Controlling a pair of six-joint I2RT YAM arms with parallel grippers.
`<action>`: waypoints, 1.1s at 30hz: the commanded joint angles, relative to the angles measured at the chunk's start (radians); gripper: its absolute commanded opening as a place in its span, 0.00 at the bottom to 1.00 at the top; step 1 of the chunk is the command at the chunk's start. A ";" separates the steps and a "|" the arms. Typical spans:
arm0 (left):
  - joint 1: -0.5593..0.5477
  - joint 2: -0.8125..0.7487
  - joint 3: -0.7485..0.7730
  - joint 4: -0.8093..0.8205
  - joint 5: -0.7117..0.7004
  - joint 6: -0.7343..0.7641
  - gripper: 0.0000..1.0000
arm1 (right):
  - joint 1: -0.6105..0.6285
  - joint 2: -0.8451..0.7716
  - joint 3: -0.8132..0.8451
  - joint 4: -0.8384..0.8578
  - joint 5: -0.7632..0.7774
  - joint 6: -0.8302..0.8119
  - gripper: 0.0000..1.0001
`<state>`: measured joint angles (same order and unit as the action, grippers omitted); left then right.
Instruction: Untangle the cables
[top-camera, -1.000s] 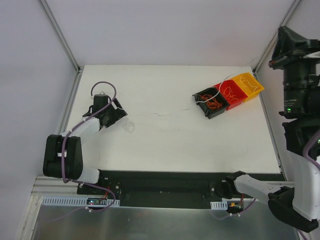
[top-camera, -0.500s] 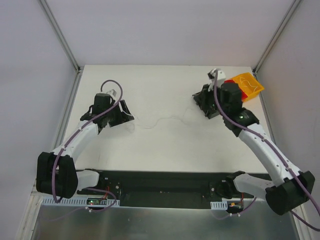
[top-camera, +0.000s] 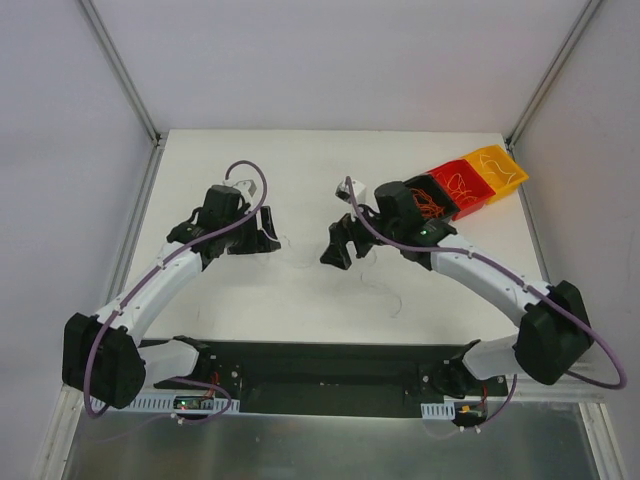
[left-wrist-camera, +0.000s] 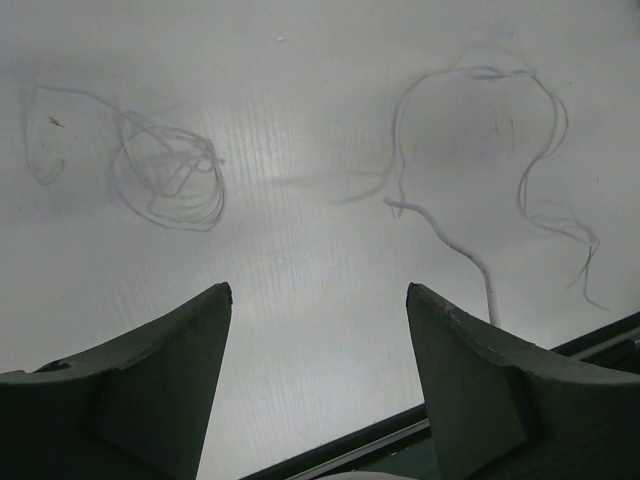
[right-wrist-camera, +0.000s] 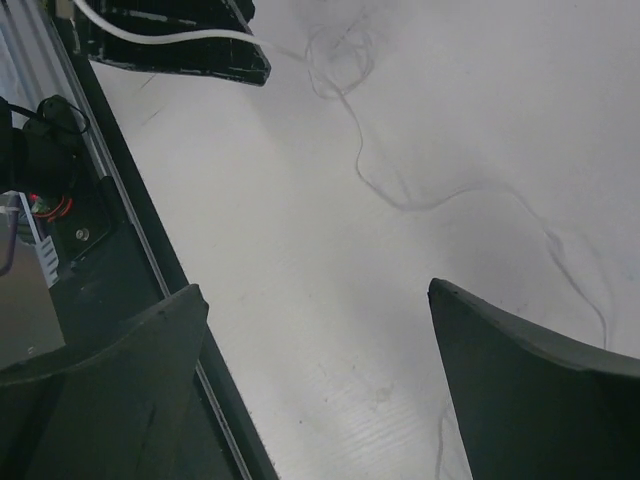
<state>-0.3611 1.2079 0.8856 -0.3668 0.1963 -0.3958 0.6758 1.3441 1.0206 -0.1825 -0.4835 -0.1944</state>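
Note:
Thin whitish cables lie loose on the white table (top-camera: 430, 300). In the left wrist view one forms a small coil (left-wrist-camera: 165, 178), and a longer curly strand (left-wrist-camera: 528, 160) lies to its right. The right wrist view shows a thin strand (right-wrist-camera: 400, 203) running away from a small coil (right-wrist-camera: 340, 50). My left gripper (top-camera: 262, 236) (left-wrist-camera: 318, 292) is open and holds nothing. Facing it near the table's middle, my right gripper (top-camera: 340, 246) (right-wrist-camera: 316, 290) is open wide and also holds nothing. A faint strand (top-camera: 393, 298) lies below the right arm.
Three small bins stand in a row at the back right: black (top-camera: 425, 190), red (top-camera: 462, 186) and yellow (top-camera: 498, 167), with orange curly cables in them. A dark rail (top-camera: 330, 360) runs along the table's near edge. The left gripper's fingers (right-wrist-camera: 180, 55) show at the top of the right wrist view.
My right arm swung in from the right edge, past the bins, to the table's middle, and its jaws opened. My left arm moved right toward the centre. The whitish strand between them shifted.

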 joint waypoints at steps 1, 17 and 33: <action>-0.009 -0.085 0.046 -0.066 -0.035 0.037 0.70 | 0.021 0.133 0.023 0.268 -0.111 -0.050 0.95; -0.007 -0.146 0.067 -0.113 -0.049 0.054 0.73 | 0.108 0.572 0.133 0.723 -0.046 0.154 0.63; 0.017 -0.126 -0.050 -0.095 -0.281 -0.057 0.93 | -0.363 -0.012 -0.044 0.350 -0.159 0.621 0.00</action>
<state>-0.3584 1.0866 0.8562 -0.4667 -0.0010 -0.3912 0.3672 1.4467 0.9516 0.3107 -0.4965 0.3119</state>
